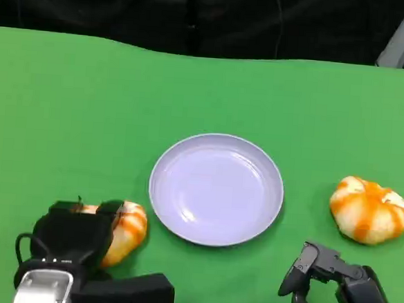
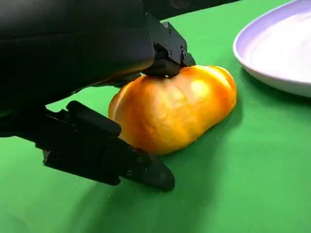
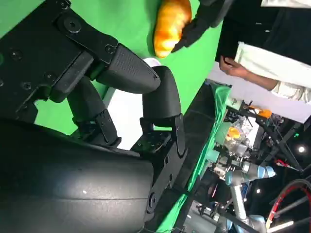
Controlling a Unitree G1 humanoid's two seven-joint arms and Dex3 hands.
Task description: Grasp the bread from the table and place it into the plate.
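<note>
A golden bread roll [image 1: 128, 231] lies on the green table left of the lilac plate [image 1: 217, 188]. My left hand [image 1: 71, 236] covers its left part. In the left wrist view a finger [image 2: 167, 53] presses on top of the bread roll [image 2: 175, 109] and the thumb [image 2: 107, 155] lies against its lower side; the roll rests on the cloth, close to the plate [image 2: 277, 48]. My right hand [image 1: 325, 271] is at the front right with its fingers [image 3: 160, 97] curled in, holding nothing. The right wrist view catches the bread roll [image 3: 170, 22] far off.
A second, round striped bun [image 1: 369, 210] sits right of the plate, just beyond my right hand. The table's far edge meets a dark backdrop. A person's hand [image 3: 233, 68] and lab equipment show beside the table.
</note>
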